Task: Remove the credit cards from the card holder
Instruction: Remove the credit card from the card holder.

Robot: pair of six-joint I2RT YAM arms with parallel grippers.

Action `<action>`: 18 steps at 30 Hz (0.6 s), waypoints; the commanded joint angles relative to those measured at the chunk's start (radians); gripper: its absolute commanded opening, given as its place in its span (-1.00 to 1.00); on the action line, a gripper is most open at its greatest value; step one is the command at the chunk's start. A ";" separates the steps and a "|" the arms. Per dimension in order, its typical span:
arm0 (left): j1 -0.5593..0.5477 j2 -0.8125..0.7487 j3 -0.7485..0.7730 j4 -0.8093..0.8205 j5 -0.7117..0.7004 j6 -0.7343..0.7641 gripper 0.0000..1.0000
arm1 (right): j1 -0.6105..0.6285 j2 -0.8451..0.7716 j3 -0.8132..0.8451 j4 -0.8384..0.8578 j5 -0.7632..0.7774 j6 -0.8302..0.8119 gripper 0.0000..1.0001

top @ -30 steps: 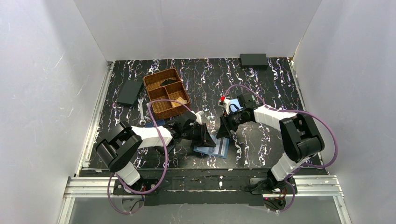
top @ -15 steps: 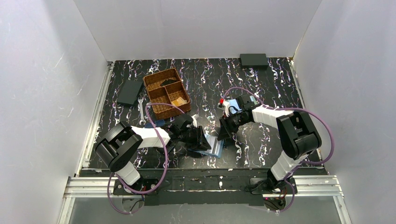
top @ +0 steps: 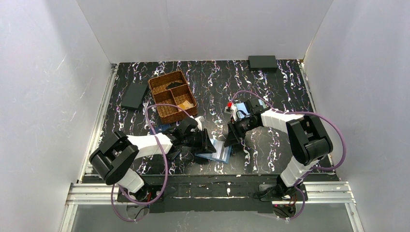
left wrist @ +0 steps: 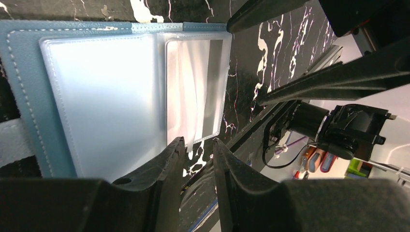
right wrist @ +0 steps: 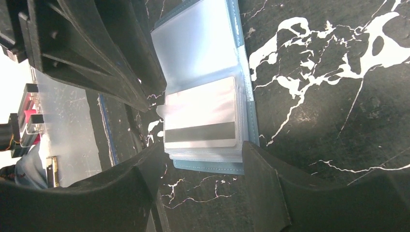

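Observation:
The card holder (top: 216,153) lies open on the marbled table near its front edge, steel-blue outside with clear sleeves (left wrist: 106,101) inside. One whitish credit card (right wrist: 200,116) with a black stripe sits in the top sleeve, and it also shows in the left wrist view as a credit card (left wrist: 193,87). My left gripper (left wrist: 197,142) hovers at that sleeve's outer edge. Its jaws stand slightly apart, with table showing between them. My right gripper (right wrist: 200,150) is open wide, and its fingers straddle the holder's blue end (right wrist: 208,166).
A wicker basket (top: 171,96) with compartments stands behind the left arm. A wrench (top: 146,116) and a black wallet (top: 134,95) lie to its left. A black box (top: 262,62) sits at the back right. The table's front edge runs close in front of the holder.
My left gripper drew back a little to the left, and its jaws parted slightly. The holder slid a bit left. The right gripper has barely moved.

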 commanded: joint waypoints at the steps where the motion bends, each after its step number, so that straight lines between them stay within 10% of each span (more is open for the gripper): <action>1: 0.006 -0.088 0.027 -0.090 -0.057 0.068 -0.46 | 0.003 -0.025 0.036 -0.004 -0.054 0.000 0.36; 18: -0.166 0.051 0.366 -0.545 -0.334 0.260 -0.41 | -0.083 -0.048 0.042 -0.028 -0.079 -0.026 0.35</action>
